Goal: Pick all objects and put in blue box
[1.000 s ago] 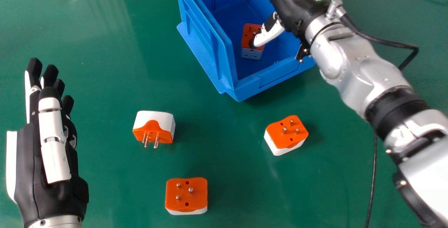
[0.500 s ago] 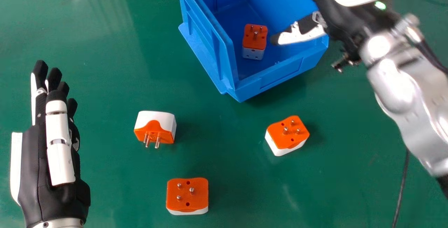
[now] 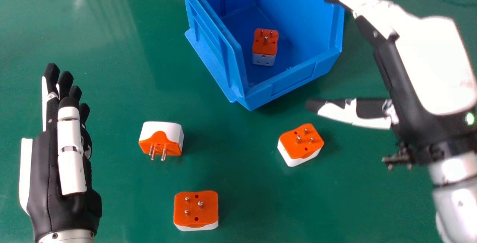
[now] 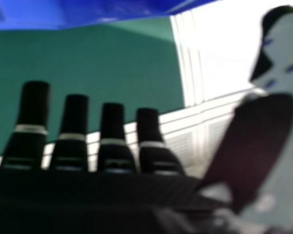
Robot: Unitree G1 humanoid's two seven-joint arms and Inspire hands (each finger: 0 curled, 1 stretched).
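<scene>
Adapter (image 3: 300, 142), rightmost on the table (image 3: 242, 161), is seated in front of the blue box (image 3: 294, 81), left of the nearer right hand (image 3: 413, 112), whose thumb and fingers are held apart; the left hand (image 3: 61, 168) is set farther off.

- Head view looks forward and down at the blue box (image 3: 290, 83) from above.
- Right hand (image 3: 408, 86) view looks past fingers (image 4: 34, 105), nearer the blue box.
- Both share blue box, green tabletop (image 3: 238, 150).
</scene>
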